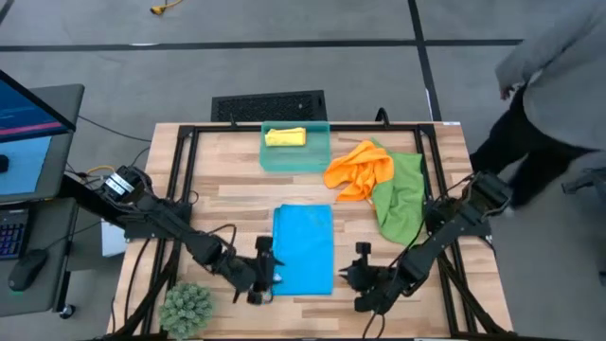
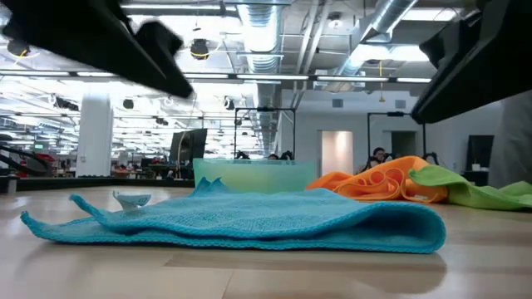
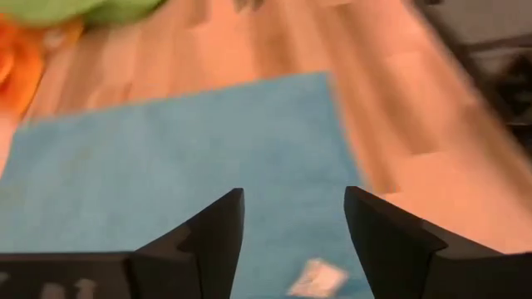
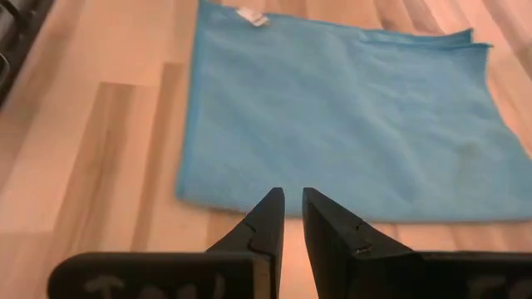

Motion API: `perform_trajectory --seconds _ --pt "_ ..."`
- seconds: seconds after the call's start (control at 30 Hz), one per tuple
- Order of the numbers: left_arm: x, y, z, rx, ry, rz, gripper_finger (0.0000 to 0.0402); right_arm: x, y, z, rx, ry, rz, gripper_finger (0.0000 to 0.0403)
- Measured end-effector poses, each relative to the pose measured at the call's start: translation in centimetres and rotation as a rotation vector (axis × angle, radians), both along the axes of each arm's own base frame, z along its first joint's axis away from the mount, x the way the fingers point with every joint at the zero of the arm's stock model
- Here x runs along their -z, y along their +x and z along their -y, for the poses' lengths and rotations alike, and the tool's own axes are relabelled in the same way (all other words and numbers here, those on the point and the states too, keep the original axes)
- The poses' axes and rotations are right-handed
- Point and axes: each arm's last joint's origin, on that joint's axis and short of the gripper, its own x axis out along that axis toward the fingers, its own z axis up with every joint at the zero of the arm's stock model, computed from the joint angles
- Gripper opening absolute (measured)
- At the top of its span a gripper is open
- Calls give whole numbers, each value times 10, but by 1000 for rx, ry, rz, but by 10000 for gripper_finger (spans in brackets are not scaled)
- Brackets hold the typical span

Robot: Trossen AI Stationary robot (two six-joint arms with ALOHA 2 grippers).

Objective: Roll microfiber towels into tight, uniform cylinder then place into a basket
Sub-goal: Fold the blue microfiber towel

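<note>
Yellow towel (image 1: 285,136) in basket (image 1: 295,161), visible only from overhead

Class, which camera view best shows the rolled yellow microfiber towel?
The high view: the rolled yellow microfiber towel lies in plain sight inside the translucent teal plastic basket. The low view shows only the basket's wall; neither wrist view shows the towel.
</note>
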Motion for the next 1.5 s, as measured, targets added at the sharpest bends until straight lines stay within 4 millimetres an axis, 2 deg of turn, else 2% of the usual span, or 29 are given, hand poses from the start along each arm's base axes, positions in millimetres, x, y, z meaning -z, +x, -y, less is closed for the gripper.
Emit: perform_trajectory --seconds 0.13,0.27,0.33,0.47,0.63,0.8,0.97,1.07,1.23,1.5 --pt "-22 -2 21 45 91 11 200 6 7 -3 -2 19 28 70" --pt "-40 -4 31 32 171 -46 200 5 11 1 -26 -11 25 70" --pt "-45 -6 34 23 173 -72 200 3 15 2 -58 -33 43 70" --pt "-42 -15 40 11 145 -101 200 -14 26 -5 -145 -69 85 70" --pt "-25 -19 54 32 172 -127 200 -26 31 -12 -254 -60 85 70" --pt "-2 -13 59 65 238 -173 200 -26 32 -10 -259 -50 70 70" --pt "7 -11 62 67 243 -181 200 -25 34 -9 -300 -6 39 76" --pt "17 -7 66 90 233 -189 200 -24 36 -6 -312 11 20 89" --pt "47 -1 70 124 293 -231 200 -23 39 -2 -298 10 16 123" --pt "53 10 60 65 305 -239 200 -22 38 -2 -300 6 7 169"
